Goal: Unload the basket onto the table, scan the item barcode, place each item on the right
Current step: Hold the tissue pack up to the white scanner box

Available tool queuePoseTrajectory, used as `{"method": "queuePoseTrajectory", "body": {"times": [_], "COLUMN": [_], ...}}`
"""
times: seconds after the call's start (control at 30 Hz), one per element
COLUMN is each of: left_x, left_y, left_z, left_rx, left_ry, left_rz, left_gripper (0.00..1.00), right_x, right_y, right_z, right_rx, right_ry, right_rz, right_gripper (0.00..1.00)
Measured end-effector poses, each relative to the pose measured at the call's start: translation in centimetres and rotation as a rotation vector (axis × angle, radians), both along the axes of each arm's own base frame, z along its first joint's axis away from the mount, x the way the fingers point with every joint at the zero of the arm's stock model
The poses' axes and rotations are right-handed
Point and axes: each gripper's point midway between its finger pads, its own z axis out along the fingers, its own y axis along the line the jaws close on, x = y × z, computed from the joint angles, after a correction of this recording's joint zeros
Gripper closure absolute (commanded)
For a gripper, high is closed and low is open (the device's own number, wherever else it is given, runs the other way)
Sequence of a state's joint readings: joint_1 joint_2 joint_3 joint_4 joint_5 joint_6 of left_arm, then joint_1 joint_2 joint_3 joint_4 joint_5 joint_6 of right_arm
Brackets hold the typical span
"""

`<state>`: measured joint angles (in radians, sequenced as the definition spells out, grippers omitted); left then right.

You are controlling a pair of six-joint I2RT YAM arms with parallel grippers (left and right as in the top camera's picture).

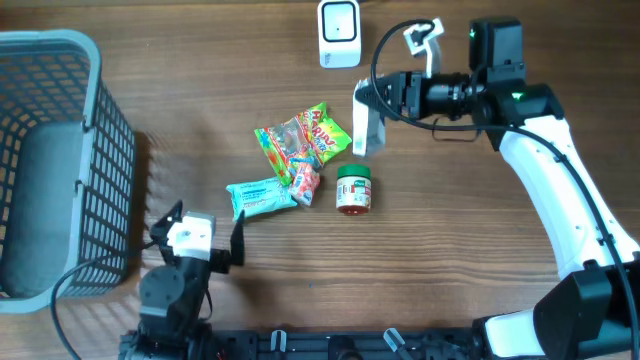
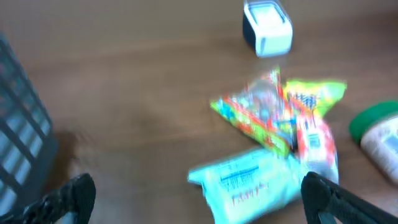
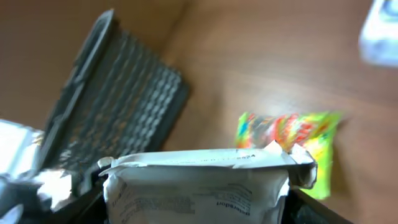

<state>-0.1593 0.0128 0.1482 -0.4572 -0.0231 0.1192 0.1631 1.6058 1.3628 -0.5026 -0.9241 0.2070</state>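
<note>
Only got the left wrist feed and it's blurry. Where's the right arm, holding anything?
Observer: The right gripper has a white pouch in its jaws.
Operator: Near the scanner?
Observer: Overhead shows the white pouch just right of the scanner and nearer the robot, with a gap between them.
Operator: Barcode facing it?
Observer: Cannot tell. The right wrist view shows only small print on the face turned toward that camera.
</note>
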Motion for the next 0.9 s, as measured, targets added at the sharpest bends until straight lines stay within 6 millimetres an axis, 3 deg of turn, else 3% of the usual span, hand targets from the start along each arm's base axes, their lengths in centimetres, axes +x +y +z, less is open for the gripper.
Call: {"method": "queuePoseTrajectory", "body": {"times": [0.07,0.23,0.4,0.5,0.6,0.67,0.77,0.9], "left_x": [-0.7,-0.7,-0.7,-0.7,-0.7,-0.7,-0.7,-0.7], "left_y": [0.1,0.1,0.1,0.1,0.1,0.1,0.1,0.1], "left_z": [-2.0,-2.0,-2.0,-2.1,-2.0,-2.1,-2.1,-2.1], "left_rx": [0.014,0.014,0.014,0.014,0.014,0.014,0.014,0.014], "left_ry": [0.086,0.086,0.087,0.088,0.088,0.088,0.088,0.088], "left_rz": [0.0,0.0,0.0,0.0,0.0,0.0,0.0,0.0], "left_gripper": [0.0,0.0,0.0,0.0,0.0,0.0,0.0,0.0], "right_x": [2.0,8.0,11.3,13.4,15.6,17.1,18.7,21.2], "right_y": [-0.7,-4.5,-6.4,-5.9,-4.5,-3.0,-0.7,0.5], "right_z": [0.3,1.9,4.6,2.9,-0.5,-0.5,-2.0,-4.0], "right_rx": [-0.045,-0.214,-0.312,-0.442,-0.675,-0.809,-1.026,-1.265], "right_ry": [-0.089,-0.331,-0.55,-0.635,-0.746,-0.889,-0.998,-1.087], "right_rz": [-0.068,-0.354,-0.508,-0.551,-0.575,-0.615,-0.581,-0.556], "right_gripper": [0.27,0.34,0.37,0.39,0.4,0.4,0.4,0.4]}}
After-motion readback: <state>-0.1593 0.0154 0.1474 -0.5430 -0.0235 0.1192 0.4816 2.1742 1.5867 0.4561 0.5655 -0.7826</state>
